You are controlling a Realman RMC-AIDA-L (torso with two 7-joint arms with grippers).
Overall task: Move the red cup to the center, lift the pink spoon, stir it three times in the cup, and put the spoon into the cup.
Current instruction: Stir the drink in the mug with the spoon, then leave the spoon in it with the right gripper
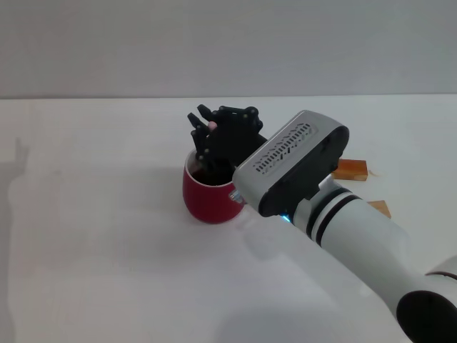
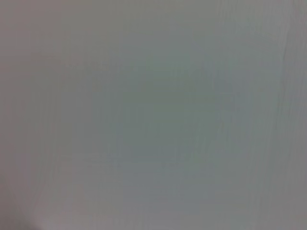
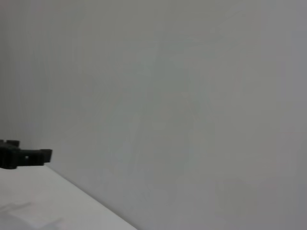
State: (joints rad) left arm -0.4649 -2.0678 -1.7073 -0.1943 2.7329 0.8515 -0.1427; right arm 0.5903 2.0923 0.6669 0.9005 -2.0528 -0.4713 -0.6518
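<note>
Head view: red cup (image 1: 208,196) on the white counter (image 1: 93,236), frame centre; right gripper (image 1: 212,139) directly above its mouth, pinching the pink spoon (image 1: 212,125), only a pink tip showing between the fingers. Left wrist view: blank grey surface only. Right wrist view: a dark gripper part (image 3: 21,157) at the left edge above the counter, against a plain wall (image 3: 192,96).

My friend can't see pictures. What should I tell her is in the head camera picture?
The robot's right gripper hangs over a red cup on a white table, pinching the pink end of a spoon above the cup's mouth. The big white right arm reaches in from the lower right, and two small orange-brown blocks lie behind it.
</note>
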